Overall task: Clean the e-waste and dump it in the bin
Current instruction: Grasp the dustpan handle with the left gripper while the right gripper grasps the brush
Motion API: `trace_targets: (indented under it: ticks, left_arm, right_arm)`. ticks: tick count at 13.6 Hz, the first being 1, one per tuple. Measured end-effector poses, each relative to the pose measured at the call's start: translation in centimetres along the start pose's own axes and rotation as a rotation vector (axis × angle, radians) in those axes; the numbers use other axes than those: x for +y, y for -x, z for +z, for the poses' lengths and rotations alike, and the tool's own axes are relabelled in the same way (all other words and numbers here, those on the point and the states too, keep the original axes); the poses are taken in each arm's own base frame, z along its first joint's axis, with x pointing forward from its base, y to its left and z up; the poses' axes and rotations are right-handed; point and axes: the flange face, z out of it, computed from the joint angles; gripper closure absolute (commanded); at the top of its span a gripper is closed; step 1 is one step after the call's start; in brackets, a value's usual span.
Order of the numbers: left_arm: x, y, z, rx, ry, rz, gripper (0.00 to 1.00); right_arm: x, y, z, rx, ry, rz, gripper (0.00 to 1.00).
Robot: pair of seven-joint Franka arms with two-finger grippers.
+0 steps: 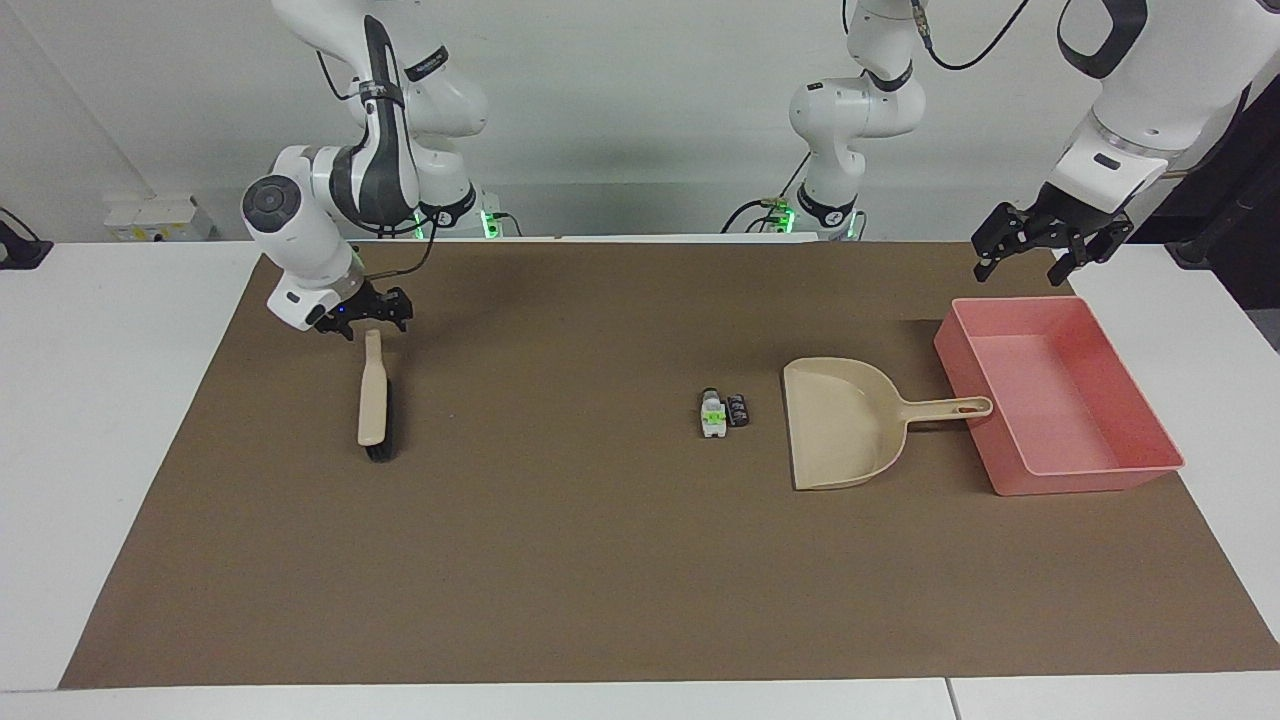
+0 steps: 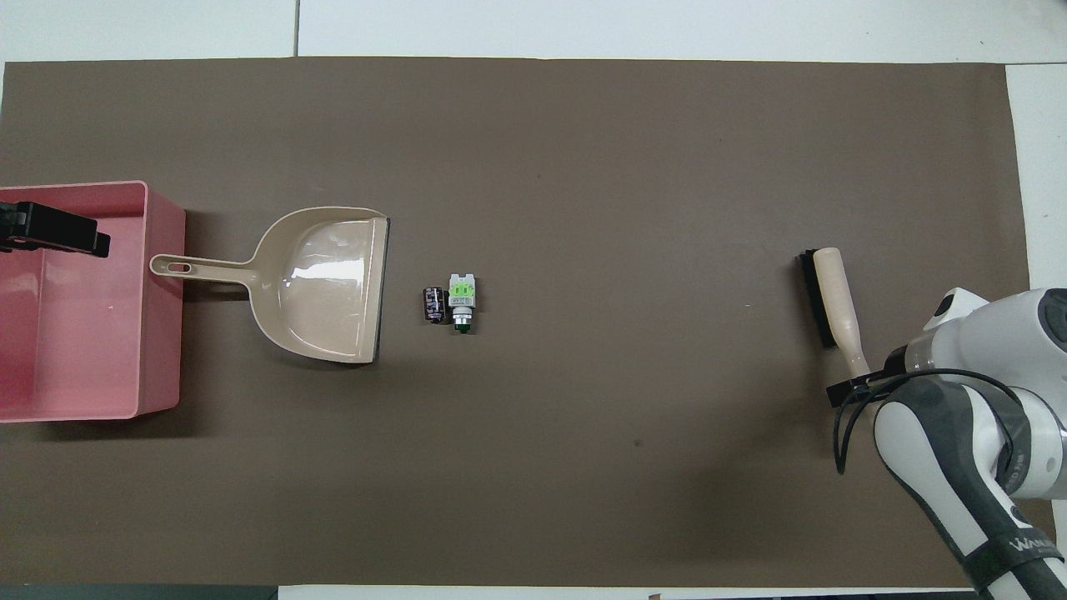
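The e-waste lies on the brown mat (image 1: 600,560) mid-table: a white block (image 1: 712,413) with a green mark touching a black chip (image 1: 739,409), just beside the open mouth of the beige dustpan (image 1: 840,425). The dustpan's handle reaches the wall of the pink bin (image 1: 1140,400). The left gripper (image 1: 1035,250) hangs over the bin, jaws spread, grasping nothing. The right gripper (image 1: 370,318) sits at the handle tip of the brush (image 1: 373,400); whether its jaws clench it I cannot tell.

Robotics laboratory. Two white arms (image 1: 330,190) mounted at the top of the frame, trailing cables, face a white table (image 1: 100,400) under a brown mat (image 1: 600,560), against a bare wall
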Motion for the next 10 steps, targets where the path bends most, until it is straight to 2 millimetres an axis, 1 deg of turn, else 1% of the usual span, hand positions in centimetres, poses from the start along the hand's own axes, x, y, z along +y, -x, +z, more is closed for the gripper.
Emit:
trace_targets:
  ticks: [2, 3, 5, 7, 8, 10]
  left_arm:
    - [-0.2, -0.2, -0.2, 0.019, -0.004, 0.107, 0.00]
    - [-0.5, -0.3, -0.2, 0.032, -0.008, 0.176, 0.00]
    - [-1.8, -0.6, 0.1, 0.055, -0.008, 0.311, 0.00]
    - [-2.6, -1.1, 0.7, 0.083, -0.019, 0.426, 0.01]
    - [-2.7, -1.4, 1.2, 0.092, -0.026, 0.504, 0.01]
    - [-2.7, -1.7, 2.6, 0.088, -0.033, 0.693, 0.01]
  right_arm:
    - [0.4, 0.1, 0.0, 0.000, -0.003, -0.015, 0.20]
    - [0.6, 0.2, 0.0, 0.000, -0.004, -0.020, 0.24]
    - [0.6, 0.2, 0.1, 0.000, -0.004, -0.026, 0.33]
    - [0.6, 0.2, 0.1, 0.000, -0.005, -0.028, 0.38]
    - [0.6, 0.2, 0.1, 0.000, -0.005, -0.028, 0.43]
    - [0.6, 0.2, 0.1, -0.001, -0.005, -0.028, 0.61]
